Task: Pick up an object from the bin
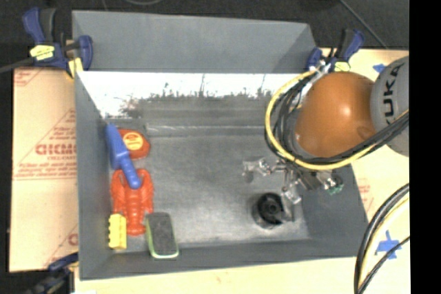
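Gripper [281, 189]: front right, over black round piece [269, 208]; grip state cannot tell.
Room: bin [207, 169] middle bare; piece near front wall.
Left side: one blue tool [118, 148], one orange disc [136, 142], one red toy [132, 206], one yellow block [117, 231], one sponge [162, 235].

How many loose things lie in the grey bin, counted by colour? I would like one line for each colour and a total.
Orange: 2, round disc and ridged toy
Blue: 1, tool
Yellow: 1, block
Green-edged: 1, sponge
Black: 1, round piece
Total: 6
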You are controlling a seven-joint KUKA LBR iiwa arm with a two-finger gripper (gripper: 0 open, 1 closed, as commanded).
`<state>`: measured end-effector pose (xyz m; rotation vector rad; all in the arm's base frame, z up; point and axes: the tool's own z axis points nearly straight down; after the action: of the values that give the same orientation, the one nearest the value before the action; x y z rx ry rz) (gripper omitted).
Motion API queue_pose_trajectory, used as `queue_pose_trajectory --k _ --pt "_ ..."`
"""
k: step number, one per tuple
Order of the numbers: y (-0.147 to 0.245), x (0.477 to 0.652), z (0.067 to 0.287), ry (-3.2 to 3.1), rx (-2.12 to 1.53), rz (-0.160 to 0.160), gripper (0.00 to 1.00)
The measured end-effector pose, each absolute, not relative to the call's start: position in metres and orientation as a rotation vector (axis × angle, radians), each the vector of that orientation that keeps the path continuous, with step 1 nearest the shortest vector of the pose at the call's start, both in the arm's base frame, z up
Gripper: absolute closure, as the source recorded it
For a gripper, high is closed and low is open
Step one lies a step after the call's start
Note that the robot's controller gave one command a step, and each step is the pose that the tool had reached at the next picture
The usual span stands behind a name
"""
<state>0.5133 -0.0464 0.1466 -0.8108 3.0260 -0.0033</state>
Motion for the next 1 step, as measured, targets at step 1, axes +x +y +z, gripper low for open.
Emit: queue_pose_trajectory --k 1 --pt "-0.0445 0.5112 0.1060 2.919 -1.155 -0.003 0.00"
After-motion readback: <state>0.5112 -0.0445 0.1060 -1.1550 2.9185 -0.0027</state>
